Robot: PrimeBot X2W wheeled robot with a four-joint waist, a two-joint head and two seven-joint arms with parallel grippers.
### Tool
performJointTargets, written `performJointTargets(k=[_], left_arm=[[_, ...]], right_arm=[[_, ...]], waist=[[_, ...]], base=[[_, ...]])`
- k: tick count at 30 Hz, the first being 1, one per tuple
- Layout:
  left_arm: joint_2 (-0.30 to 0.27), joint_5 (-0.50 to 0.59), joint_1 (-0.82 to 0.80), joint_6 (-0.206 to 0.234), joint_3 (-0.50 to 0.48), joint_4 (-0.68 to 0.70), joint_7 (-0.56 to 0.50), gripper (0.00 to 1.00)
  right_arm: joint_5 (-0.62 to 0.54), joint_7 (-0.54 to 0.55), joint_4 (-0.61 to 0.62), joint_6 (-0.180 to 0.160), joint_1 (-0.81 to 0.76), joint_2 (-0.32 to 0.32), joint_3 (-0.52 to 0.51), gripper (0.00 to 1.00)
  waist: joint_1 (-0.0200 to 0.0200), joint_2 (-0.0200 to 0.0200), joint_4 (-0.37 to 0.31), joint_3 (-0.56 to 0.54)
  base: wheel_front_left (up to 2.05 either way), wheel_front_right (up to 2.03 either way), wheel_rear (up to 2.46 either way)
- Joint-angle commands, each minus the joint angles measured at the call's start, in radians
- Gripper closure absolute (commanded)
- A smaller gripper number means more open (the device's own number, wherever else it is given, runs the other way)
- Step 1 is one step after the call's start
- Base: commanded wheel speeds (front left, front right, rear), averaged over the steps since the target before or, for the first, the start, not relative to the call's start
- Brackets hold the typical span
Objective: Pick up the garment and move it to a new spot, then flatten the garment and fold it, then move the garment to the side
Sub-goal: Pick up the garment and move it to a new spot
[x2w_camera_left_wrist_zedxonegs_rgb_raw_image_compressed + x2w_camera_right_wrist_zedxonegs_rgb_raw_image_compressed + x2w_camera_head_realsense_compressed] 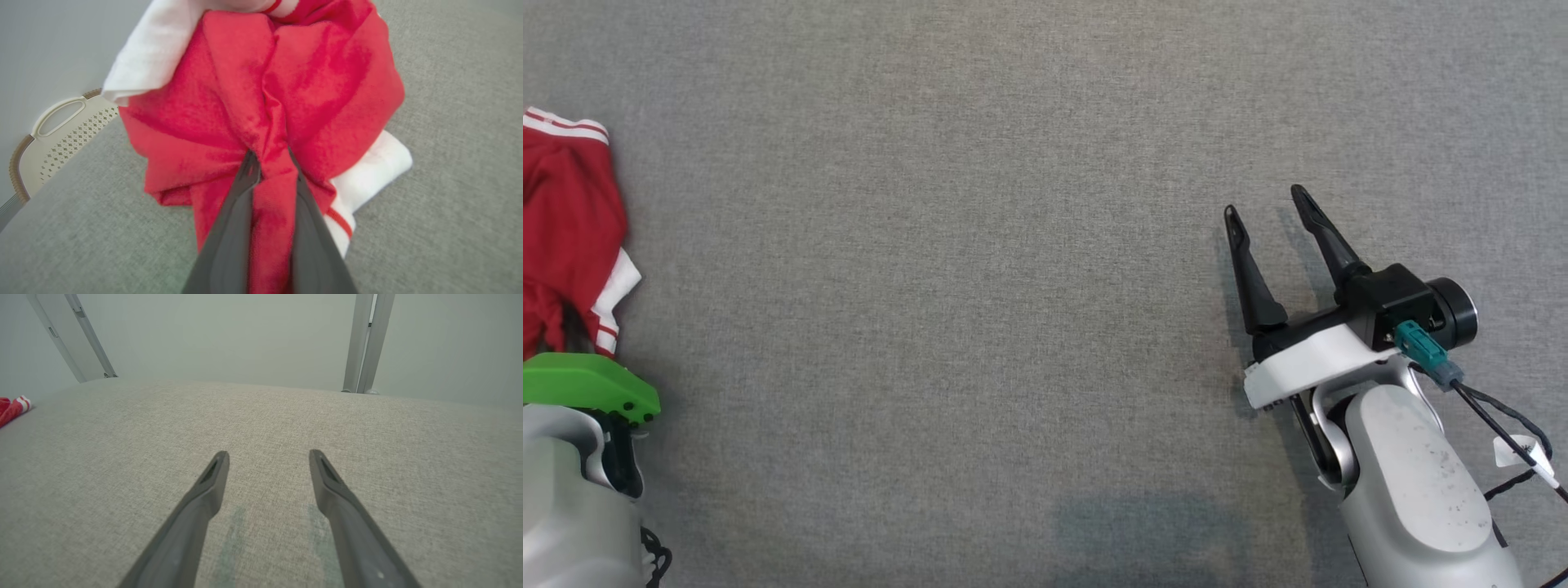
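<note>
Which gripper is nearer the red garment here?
Left. The left gripper has its jaws closed on a fold of the garment; the right gripper is open over the grey surface, far to its right.

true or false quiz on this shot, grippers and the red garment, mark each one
1. The left gripper is shut on a fold of the red garment. True.
2. The right gripper holds a sleeve. False: it is open and empty over the grey surface.
3. The garment has white trim. True.
4. The garment lies flat mid-surface. False: it is bunched at the robot's left.
5. A pale perforated basket sits past the surface's edge. True.
</note>
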State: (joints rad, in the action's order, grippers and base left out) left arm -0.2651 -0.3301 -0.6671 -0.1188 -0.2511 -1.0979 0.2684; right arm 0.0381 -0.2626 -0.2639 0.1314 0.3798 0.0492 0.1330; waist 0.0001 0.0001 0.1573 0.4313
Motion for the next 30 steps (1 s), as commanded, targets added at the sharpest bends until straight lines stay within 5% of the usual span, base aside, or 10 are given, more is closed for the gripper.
performJointTargets(k=[1, 15, 30], left_arm=[[0.016, 0.010, -0.007, -0.005, 0.008, 0.012, -0.007, 1.00], [0.064, 0.070, 0.035, -0.012, 0.156, 0.268, -0.004, 1.00], [0.165, -0.011, 0.097, -0.013, 0.487, 0.376, -0.004, 1.00]], right_arm=[[0.007, -0.003, -0.001, -0.001, 0.006, 0.003, -0.004, 0.00], [0.110, -0.003, -0.028, -0.001, -0.035, 0.003, -0.006, 0.00], [0.178, -0.003, -0.039, -0.001, -0.074, 0.003, -0.010, 0.00]], waist=[[-0.0001, -0.0001, -0.004, -0.008], [-0.0001, -0.0001, -0.056, -0.127], [-0.0001, -0.0001, -0.257, -0.197]], base=[[0.00, 0.00, 0.00], [0.00, 0.00, 0.00], [0.00, 0.00, 0.00]])
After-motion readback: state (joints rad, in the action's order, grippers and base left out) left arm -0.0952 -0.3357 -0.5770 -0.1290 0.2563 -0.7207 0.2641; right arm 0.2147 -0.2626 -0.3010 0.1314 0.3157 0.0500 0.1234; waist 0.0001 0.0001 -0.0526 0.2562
